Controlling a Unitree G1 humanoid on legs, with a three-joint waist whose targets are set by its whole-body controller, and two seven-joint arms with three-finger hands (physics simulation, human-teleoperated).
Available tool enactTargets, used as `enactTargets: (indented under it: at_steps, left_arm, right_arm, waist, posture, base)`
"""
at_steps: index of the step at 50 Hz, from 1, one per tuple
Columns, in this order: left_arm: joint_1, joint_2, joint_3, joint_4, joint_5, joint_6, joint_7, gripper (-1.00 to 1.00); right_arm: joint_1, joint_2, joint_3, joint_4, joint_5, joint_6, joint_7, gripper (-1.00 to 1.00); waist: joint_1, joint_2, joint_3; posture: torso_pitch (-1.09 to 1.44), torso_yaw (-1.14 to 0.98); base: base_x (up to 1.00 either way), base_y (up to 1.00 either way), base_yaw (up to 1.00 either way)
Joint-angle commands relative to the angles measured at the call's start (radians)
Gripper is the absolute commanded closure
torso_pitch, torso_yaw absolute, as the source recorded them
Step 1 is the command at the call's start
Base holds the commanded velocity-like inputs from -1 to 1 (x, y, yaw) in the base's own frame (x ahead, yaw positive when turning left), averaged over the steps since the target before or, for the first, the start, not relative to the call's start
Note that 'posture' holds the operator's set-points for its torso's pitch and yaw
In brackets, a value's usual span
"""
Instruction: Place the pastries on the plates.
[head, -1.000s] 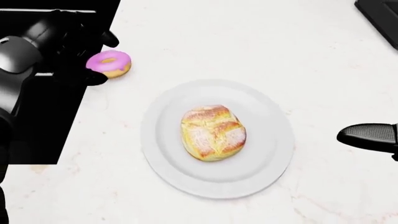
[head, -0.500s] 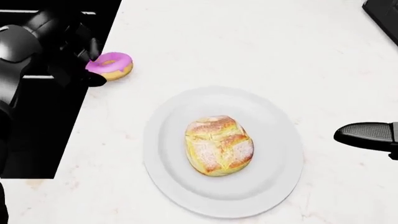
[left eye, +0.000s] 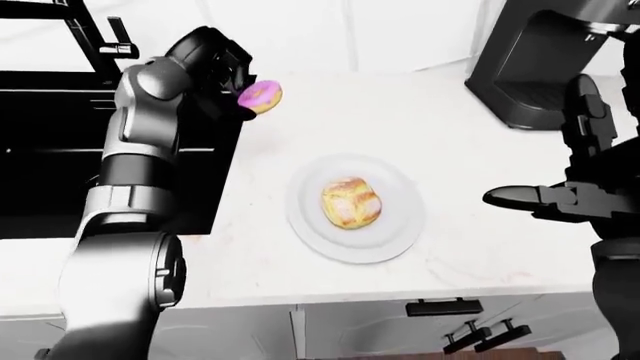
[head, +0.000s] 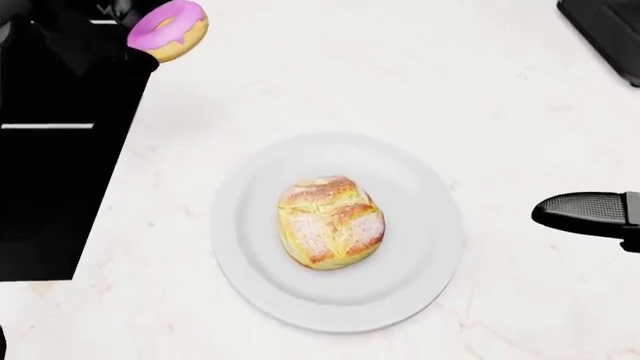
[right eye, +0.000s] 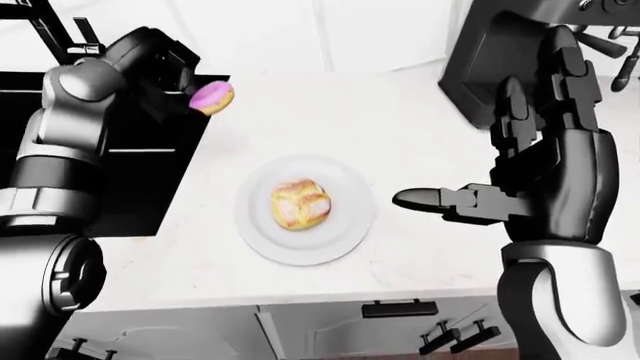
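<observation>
Left hand (left eye: 222, 69) raised at the upper left of the left-eye view, black fingers pinched on the pink-iced ring doughnut (left eye: 261, 97), forearm rising steeply from the grey elbow below. Doughnut tilted, clear of the white marble counter (head: 420, 82), over the edge where counter meets the black sink (left eye: 60, 150). In the head view, same doughnut at the top left corner, well apart from the round white plate (head: 420, 270). Golden sugar-dusted bun (head: 330, 222) resting at the middle of that plate. Right hand (right eye: 545, 176) held upright to the right of the plate, fingers close together, thumb pointing left toward the plate, holding nothing. Black coffee machine (left eye: 540, 67) standing at the upper right.
</observation>
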Motion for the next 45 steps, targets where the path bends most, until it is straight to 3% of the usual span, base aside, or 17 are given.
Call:
enactTargets:
  at_steps: [1,13,16,17,18,19,25,34,35,38,40,41,42,43,44,45]
  left_arm:
    - [-0.023,0.006,0.012,-0.108,-0.024,0.033,-0.007,1.00]
    - [0.111,-0.012,0.033,-0.616,-0.054,0.334,-0.116,1.00]
    - [0.121,-0.007,0.029,-0.679,-0.047,0.376,-0.137,1.00]
    - [0.120,-0.007,0.030,-0.715,-0.045,0.402,-0.147,1.00]
    - [0.121,-0.006,0.029,-0.725,-0.043,0.409,-0.148,1.00]
    - [0.126,-0.010,0.028,-0.757,-0.040,0.430,-0.155,1.00]
    - [0.150,-0.020,0.025,-0.873,-0.021,0.501,-0.180,1.00]
    - [0.145,-0.037,0.019,-0.953,-0.006,0.562,-0.199,1.00]
    - [0.145,-0.039,0.019,-0.957,-0.006,0.565,-0.196,1.00]
    - [0.150,-0.044,0.020,-0.982,-0.007,0.582,-0.192,1.00]
    - [0.154,-0.046,0.023,-0.999,-0.009,0.592,-0.186,1.00]
    - [0.158,-0.047,0.022,-1.011,-0.010,0.597,-0.184,1.00]
    - [0.168,-0.051,0.023,-1.032,-0.010,0.610,-0.180,1.00]
    - [0.176,-0.055,0.022,-1.045,-0.012,0.614,-0.176,1.00]
    - [0.180,-0.054,0.022,-1.049,-0.013,0.616,-0.173,1.00]
    - [0.180,-0.052,0.024,-1.059,-0.013,0.621,-0.170,1.00]
  right_arm:
    - [-0.022,-0.012,-0.007,-0.016,-0.007,-0.026,0.000,-1.00]
    - [-0.034,-0.004,0.021,0.001,-0.036,-0.034,0.005,-1.00]
    - [-0.033,0.000,0.031,0.007,-0.051,-0.029,0.009,-1.00]
    - [-0.035,0.002,0.031,0.004,-0.054,-0.029,0.010,-1.00]
    - [-0.035,0.004,0.033,0.004,-0.057,-0.029,0.012,-1.00]
    - [-0.037,0.009,0.031,0.005,-0.056,-0.027,0.012,-1.00]
    - [-0.044,0.011,0.032,0.008,-0.063,-0.026,0.016,-1.00]
    - [-0.069,0.014,0.058,0.024,-0.079,-0.032,0.017,-1.00]
    - [-0.072,0.016,0.066,0.027,-0.084,-0.035,0.016,-1.00]
    - [-0.071,0.016,0.081,0.032,-0.101,-0.047,0.025,-1.00]
    - [-0.072,0.015,0.089,0.033,-0.116,-0.054,0.035,-1.00]
    - [-0.076,0.021,0.086,0.032,-0.114,-0.051,0.036,-1.00]
    - [-0.070,0.023,0.091,0.034,-0.122,-0.058,0.041,-1.00]
    - [-0.067,0.028,0.094,0.036,-0.127,-0.064,0.046,-1.00]
    - [-0.065,0.030,0.098,0.037,-0.135,-0.067,0.050,-1.00]
    - [-0.067,0.035,0.096,0.037,-0.134,-0.066,0.052,-1.00]
  waist:
    - [0.000,0.000,-0.024]
    - [0.001,0.000,-0.018]
    - [0.001,0.000,-0.017]
    - [-0.001,0.008,-0.027]
    - [0.000,0.013,-0.052]
    - [0.000,0.016,-0.057]
    - [-0.001,0.027,-0.049]
    - [-0.007,0.026,-0.041]
    - [-0.007,0.030,-0.044]
    - [-0.006,0.044,-0.010]
    - [0.000,0.055,0.001]
    - [-0.001,0.069,-0.015]
    - [0.005,0.088,-0.011]
    - [0.008,0.073,-0.005]
    - [-0.005,0.043,-0.009]
    - [-0.010,0.037,-0.004]
  posture:
    - [0.07,0.00]
    - [0.07,0.00]
    - [0.07,0.00]
    - [0.07,0.00]
    - [0.07,0.00]
    - [0.07,0.00]
    - [0.07,0.00]
    - [0.07,0.00]
    - [0.07,0.00]
    - [0.07,0.00]
    - [0.07,0.00]
    - [0.07,0.00]
    - [0.07,0.00]
    - [0.07,0.00]
    - [0.07,0.00]
    - [0.07,0.00]
  base:
    - [0.00,0.00,0.00]
    - [0.00,0.00,0.00]
    - [0.00,0.00,0.00]
    - [-0.29,0.00,0.00]
    - [-0.29,0.00,0.00]
    - [-0.30,0.00,0.00]
    - [-0.30,0.00,0.00]
    - [-0.29,0.00,0.00]
    - [-0.17,0.00,0.00]
    - [-0.07,0.00,0.00]
    - [0.00,0.02,0.00]
    - [0.00,0.12,0.00]
    - [0.00,0.36,0.00]
    - [0.00,0.38,0.00]
    - [0.00,0.37,0.00]
    - [0.00,0.37,0.00]
